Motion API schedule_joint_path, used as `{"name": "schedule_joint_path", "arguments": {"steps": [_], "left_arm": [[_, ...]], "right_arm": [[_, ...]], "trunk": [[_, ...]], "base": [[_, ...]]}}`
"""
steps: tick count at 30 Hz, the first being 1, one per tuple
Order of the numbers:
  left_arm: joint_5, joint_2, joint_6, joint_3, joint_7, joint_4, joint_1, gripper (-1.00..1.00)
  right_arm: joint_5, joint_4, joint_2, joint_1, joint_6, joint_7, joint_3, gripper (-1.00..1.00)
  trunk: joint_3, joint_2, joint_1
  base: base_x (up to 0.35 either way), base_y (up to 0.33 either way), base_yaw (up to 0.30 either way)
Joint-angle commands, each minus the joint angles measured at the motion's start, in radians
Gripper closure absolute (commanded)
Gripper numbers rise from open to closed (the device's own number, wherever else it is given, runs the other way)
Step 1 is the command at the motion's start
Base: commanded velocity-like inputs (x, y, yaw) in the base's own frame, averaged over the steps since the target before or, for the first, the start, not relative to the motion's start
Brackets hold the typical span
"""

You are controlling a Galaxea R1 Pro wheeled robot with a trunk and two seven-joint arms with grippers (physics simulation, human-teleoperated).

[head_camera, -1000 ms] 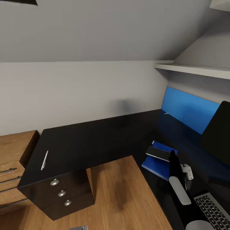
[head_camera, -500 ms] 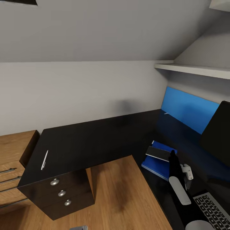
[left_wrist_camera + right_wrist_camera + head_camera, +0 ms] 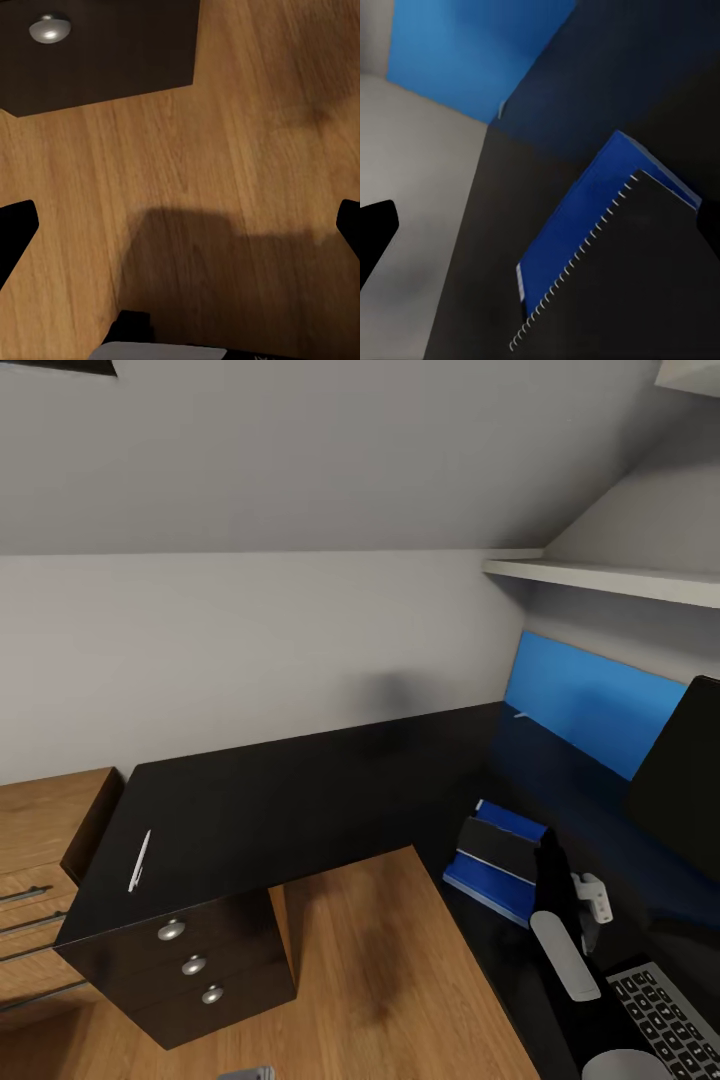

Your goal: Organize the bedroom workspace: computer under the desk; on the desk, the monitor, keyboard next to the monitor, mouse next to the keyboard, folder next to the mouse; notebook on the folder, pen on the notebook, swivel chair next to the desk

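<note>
The black L-shaped desk point(image 3: 300, 790) runs from left to right. On its right wing lies the blue folder point(image 3: 480, 880) with the dark spiral-bound notebook point(image 3: 500, 846) tilted on top of it. Both show close up, the folder point(image 3: 585, 217) under the notebook point(image 3: 630, 292). My right gripper point(image 3: 549, 847) hovers just beside the notebook, open point(image 3: 544, 225), holding nothing. The white pen point(image 3: 139, 860) lies near the desk's left end. The keyboard point(image 3: 668, 1015) is at the lower right, the monitor point(image 3: 685, 780) at the right edge. My left gripper point(image 3: 180, 225) is open over the wood floor.
A dark drawer unit with silver knobs point(image 3: 190, 960) stands under the desk's left end, and its corner point(image 3: 97, 52) shows below my left gripper. A light wooden counter point(image 3: 40, 820) adjoins at the left. A blue panel point(image 3: 590, 700) and a white shelf point(image 3: 610, 580) line the right wall.
The notebook has settled flatter onto the folder. My right gripper has drawn back slightly from it. The pen and the camera have stayed put.
</note>
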Motion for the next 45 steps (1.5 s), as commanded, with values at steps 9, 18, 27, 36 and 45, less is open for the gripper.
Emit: {"name": "schedule_joint_path", "arguments": {"steps": [9, 18, 27, 36, 45], "left_arm": [[0.009, 0.0, 0.004, -0.004, 0.008, -0.002, 0.0, -1.0], [0.009, -0.001, 0.005, -0.004, 0.008, -0.002, 0.0, -1.0], [0.009, -0.001, 0.005, -0.005, 0.009, 0.002, 0.0, -1.0], [0.009, 0.0, 0.005, -0.005, 0.011, 0.009, 0.0, -1.0], [0.009, -0.001, 0.005, -0.008, 0.01, 0.025, 0.0, -1.0]], "right_arm": [[-0.007, -0.015, 0.002, -0.001, -0.005, 0.002, 0.006, -1.0], [-0.009, -0.036, 0.012, -0.001, -0.005, 0.005, 0.019, -1.0], [-0.008, -0.03, 0.024, -0.001, -0.006, 0.005, 0.159, -1.0], [-0.005, 0.022, 0.037, -0.001, -0.041, 0.006, 0.268, -1.0], [0.117, 0.043, 0.093, -0.001, -0.09, 0.027, 0.332, -1.0]], "trunk": [[-0.001, -0.001, 0.0], [0.0, -0.001, 0.0], [0.005, -0.001, 0.0], [0.01, -0.001, 0.0], [0.011, -0.001, 0.0]], "base": [[0.0, 0.0, 0.0], [0.0, 0.0, 0.062], [0.0, 0.0, 0.219], [0.0, 0.0, 0.257], [0.0, 0.0, 0.174]]}}
